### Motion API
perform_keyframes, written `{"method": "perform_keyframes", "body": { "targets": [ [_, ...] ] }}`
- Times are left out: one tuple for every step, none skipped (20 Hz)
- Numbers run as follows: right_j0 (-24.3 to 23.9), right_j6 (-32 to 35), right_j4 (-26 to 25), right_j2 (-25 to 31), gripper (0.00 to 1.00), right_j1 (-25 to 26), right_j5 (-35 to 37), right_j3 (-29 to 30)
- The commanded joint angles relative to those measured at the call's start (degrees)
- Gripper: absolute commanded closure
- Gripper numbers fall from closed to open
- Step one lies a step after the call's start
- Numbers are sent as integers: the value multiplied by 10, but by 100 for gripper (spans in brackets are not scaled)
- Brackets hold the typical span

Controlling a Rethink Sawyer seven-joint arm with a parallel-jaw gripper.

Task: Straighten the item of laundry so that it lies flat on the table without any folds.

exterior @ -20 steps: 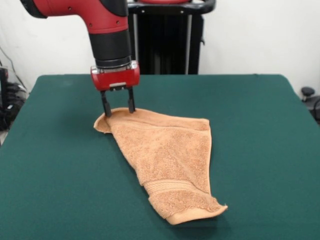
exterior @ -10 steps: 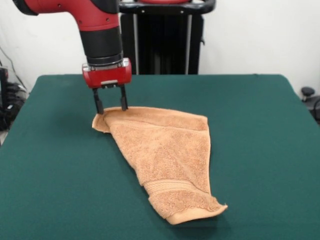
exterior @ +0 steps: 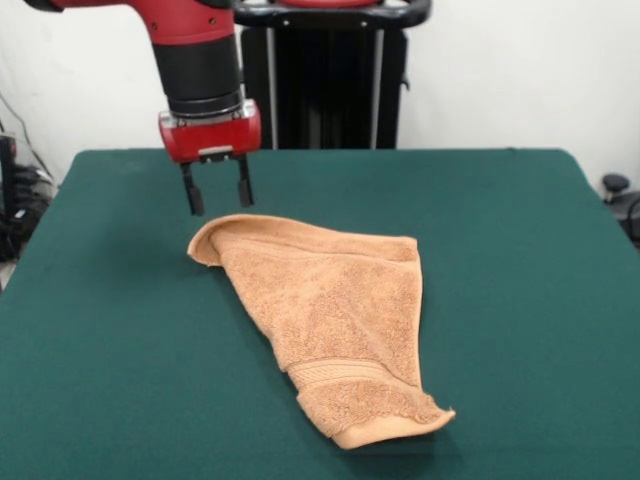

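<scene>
From my seat I see the tool point(exterior: 216, 197) hanging above the counter point(exterior: 110, 330), its two dark fingers point(exterior: 191, 196) spread apart with nothing between them and their tips clear of the cloth. It sits just above and slightly to the picture's left of the towel point(exterior: 335, 320), over that upper-left corner, which curls up into a small raised lip rather than lying flat. The towel itself rests near the middle of the green counter, an orange-tan terry piece with a roughly triangular outline: a wide edge across the top running from the curled corner to a squarer corner on the right, and the sides narrowing toward the near end. A woven band point(exterior: 345, 376) crosses it close to that near end, and below the band the hemmed edge is turned up and folded, so the pale underside shows along the bottom tip. The long left edge looks doubled over on itself, and the surface carries soft ripples. I can read no brand, label or writing on the towel, the counter or the red housing of the tool; a small light plate on the front of the housing is too small to make out. The red and black arm point(exterior: 195, 60) comes down from the upper left.
</scene>
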Motion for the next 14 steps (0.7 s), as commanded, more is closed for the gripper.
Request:
{"method": "perform_keyframes", "body": {
  "targets": [
    [-9,-210,-61,111,0,-8,85,0],
    [-10,-207,-67,114,0,-6,83,2],
    [-11,-200,-72,114,0,-3,80,2],
    [-12,-194,-77,115,0,1,77,2],
    [-11,-185,-80,113,0,4,74,0],
    [-8,-169,-83,108,0,4,69,0],
    [-6,-149,-82,101,0,5,66,-2],
    [-3,-129,-81,93,0,4,62,-3],
    [1,-105,-78,84,0,2,59,-6],
    [7,-77,-73,71,0,0,54,-9],
    [10,-48,-64,57,0,-5,52,-11],
    [15,-19,-56,42,0,-9,49,-13],
    [20,5,-49,30,0,-13,49,-16],
    [26,26,-44,18,0,-18,44,-17]
  ]
}}
